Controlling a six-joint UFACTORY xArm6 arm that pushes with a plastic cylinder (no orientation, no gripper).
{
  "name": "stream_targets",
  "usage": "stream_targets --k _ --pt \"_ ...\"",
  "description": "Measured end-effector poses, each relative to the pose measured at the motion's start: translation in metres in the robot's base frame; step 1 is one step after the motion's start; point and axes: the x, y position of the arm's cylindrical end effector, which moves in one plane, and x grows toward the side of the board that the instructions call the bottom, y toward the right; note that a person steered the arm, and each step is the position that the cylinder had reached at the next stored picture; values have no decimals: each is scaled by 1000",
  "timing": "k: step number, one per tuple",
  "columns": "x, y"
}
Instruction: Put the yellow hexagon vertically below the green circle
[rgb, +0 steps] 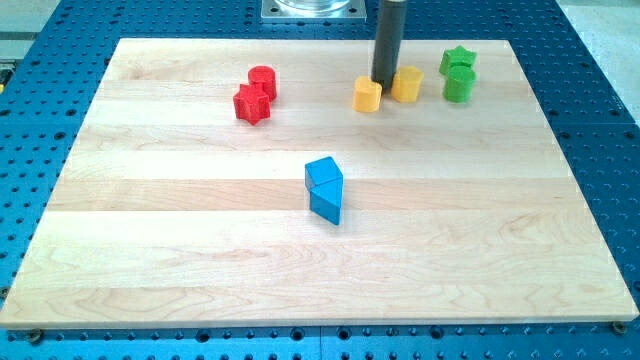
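The yellow hexagon sits near the view's top, right of centre. The green circle stands a short way to its right, at about the same height in the view. My tip rests on the board just left of the yellow hexagon, touching or nearly touching it. The tip stands between the hexagon and a second, rounder yellow block to its left.
A green star sits directly above the green circle, touching it. A red circle and a red star sit together at the upper left. Two blue blocks lie together at the board's centre.
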Motion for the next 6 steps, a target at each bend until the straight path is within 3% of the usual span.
stream_targets --k 1,2,6 --pt "-1 0" --pt "-60 1" --pt "-41 27"
